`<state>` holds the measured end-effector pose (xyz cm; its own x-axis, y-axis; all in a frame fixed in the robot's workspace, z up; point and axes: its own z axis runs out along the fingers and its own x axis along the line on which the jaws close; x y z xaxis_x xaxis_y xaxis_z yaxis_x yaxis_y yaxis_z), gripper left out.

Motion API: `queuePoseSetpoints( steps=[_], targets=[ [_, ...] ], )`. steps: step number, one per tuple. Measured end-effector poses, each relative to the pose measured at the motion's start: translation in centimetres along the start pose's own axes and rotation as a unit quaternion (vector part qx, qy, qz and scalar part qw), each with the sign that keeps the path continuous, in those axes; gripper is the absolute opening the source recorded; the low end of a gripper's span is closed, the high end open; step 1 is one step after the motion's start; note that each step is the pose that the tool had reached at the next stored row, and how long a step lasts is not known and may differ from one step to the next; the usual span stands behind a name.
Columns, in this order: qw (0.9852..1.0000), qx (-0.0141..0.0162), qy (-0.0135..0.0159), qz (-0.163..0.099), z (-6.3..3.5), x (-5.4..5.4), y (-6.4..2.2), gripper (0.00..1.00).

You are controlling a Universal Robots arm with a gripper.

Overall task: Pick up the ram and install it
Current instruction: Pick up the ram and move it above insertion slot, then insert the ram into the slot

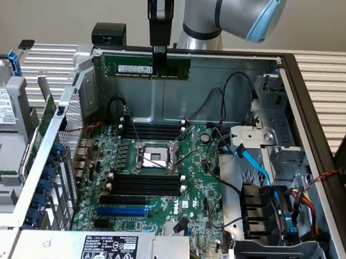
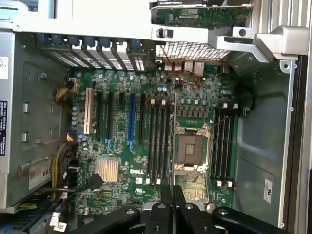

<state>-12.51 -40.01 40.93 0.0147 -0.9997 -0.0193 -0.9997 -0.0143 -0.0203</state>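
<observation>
Ram (image 1: 130, 66): gripped level in narrowed claw (image 1: 158, 63), well above motherboard (image 1: 198, 188), clear of case walls (image 1: 226, 92); wrist view shows it edge-on beside memory slots (image 2: 158, 141).

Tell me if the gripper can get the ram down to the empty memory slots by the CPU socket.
Probably yes. The gripper, shut on the ram, hangs over the open case, and the memory slots lie bare, with no cable crossing them.
</observation>
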Motion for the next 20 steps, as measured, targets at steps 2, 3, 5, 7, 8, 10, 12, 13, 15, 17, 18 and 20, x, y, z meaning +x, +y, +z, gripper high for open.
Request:
queuePoseSetpoints(
  steps=[2, 3, 5, 7, 8, 10, 12, 13, 15, 17, 18, 20],
  targets=[
    [1.0, 0.0, 0.0, 0.0, 0.11, 0.0, -0.07, 0.13],
    [1.0, 0.0, 0.0, 0.0, 0.17, 0.0, -0.12, 0.13],
    [1.0, 0.0, 0.0001, 0.0, 0.32, 0.0, -0.22, 0.13],
    [1.0, -0.0001, 0.0002, 0.0, 0.46, -0.1, -0.27, 0.13],
    [1.0, 0.0, 0.0, 0.0, 0.53, -0.1, -0.28, 0.13],
    [1.0, 0.0, 0.0, 0.0, 0.65, -0.1, -0.33, 0.13],
    [1.0, -0.0001, 0.0001, 0.0, 0.82, -0.2, -0.39, 0.13],
    [1.0, 0.0, 0.0001, 0.0, 0.92, -0.2, -0.42, 0.13],
    [1.0, 0.0, 0.0, 0.0, 1.13, -0.2, -0.47, 0.13],
    [1.0, -0.0001, 0.0001, 0.0, 1.38, -0.2, -0.49, 0.13],
    [1.0, 0.0, 0.0001, 0.0, 1.51, -0.2, -0.49, 0.13],
    [1.0, -0.0001, 0.0001, 0.0, 1.74, -0.2, -0.49, 0.13]
  ],
)
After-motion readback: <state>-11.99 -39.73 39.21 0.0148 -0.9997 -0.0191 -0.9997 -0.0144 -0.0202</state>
